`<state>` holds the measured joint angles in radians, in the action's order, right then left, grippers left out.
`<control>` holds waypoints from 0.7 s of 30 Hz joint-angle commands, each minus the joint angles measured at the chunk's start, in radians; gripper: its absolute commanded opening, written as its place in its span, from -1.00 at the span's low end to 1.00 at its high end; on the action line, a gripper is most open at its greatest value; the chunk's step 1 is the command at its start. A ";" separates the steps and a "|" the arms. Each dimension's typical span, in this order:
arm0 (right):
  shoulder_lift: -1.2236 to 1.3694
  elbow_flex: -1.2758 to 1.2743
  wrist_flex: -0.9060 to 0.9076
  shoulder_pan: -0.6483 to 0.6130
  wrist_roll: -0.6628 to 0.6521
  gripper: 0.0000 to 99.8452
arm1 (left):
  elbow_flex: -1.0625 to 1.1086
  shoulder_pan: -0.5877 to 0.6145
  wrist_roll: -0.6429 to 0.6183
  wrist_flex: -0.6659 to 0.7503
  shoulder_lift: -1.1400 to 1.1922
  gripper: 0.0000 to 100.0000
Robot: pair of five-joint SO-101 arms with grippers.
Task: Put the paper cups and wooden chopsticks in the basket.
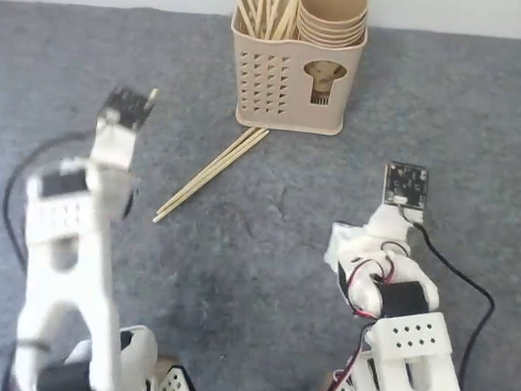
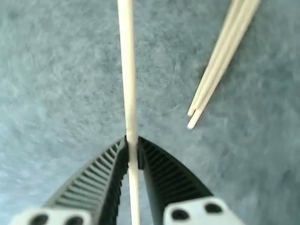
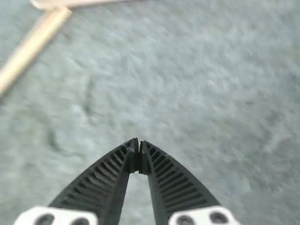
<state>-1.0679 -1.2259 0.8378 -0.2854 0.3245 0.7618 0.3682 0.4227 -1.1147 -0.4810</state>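
Observation:
The beige slotted basket (image 1: 291,81) stands at the back of the grey mat, with several wooden chopsticks (image 1: 266,8) in one side and stacked paper cups (image 1: 332,14) in the other. A few more chopsticks (image 1: 213,174) lie side by side on the mat in front of it, also seen as loose chopsticks (image 2: 220,70). My left gripper (image 2: 132,141) is shut on a single chopstick (image 2: 126,70), held above the mat to the left of the loose ones. My right gripper (image 3: 137,144) is shut on nothing, low over bare mat to the right of them.
The grey felt mat (image 1: 480,130) covers the whole table. The left arm (image 1: 70,227) rises tall at the front left; the right arm (image 1: 388,294) sits folded at the front right. Cables trail beside both bases.

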 commanded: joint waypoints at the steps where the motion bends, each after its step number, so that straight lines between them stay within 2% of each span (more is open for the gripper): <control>1: -0.015 0.089 -0.027 -0.070 0.029 -0.98 | 0.331 0.002 -0.219 0.247 -0.296 -0.98; 7: -0.013 0.094 -0.139 -0.150 0.029 -0.98 | 0.507 0.018 -0.385 0.353 -0.545 -0.98; 11: 0.051 0.123 -0.214 -0.199 0.029 -0.98 | 0.613 0.097 -0.489 0.485 -0.692 -0.98; 15: 0.274 0.255 -0.257 -0.239 0.034 -0.98 | 0.680 0.149 -0.583 0.535 -0.829 -0.98; 21: 0.711 0.572 -0.259 -0.286 0.120 -0.98 | 0.751 0.150 -0.597 0.539 -0.984 -0.98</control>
<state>-0.5539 -0.8393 0.5999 -0.5478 0.4074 1.5014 0.5109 -0.1573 -0.6084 -1.3679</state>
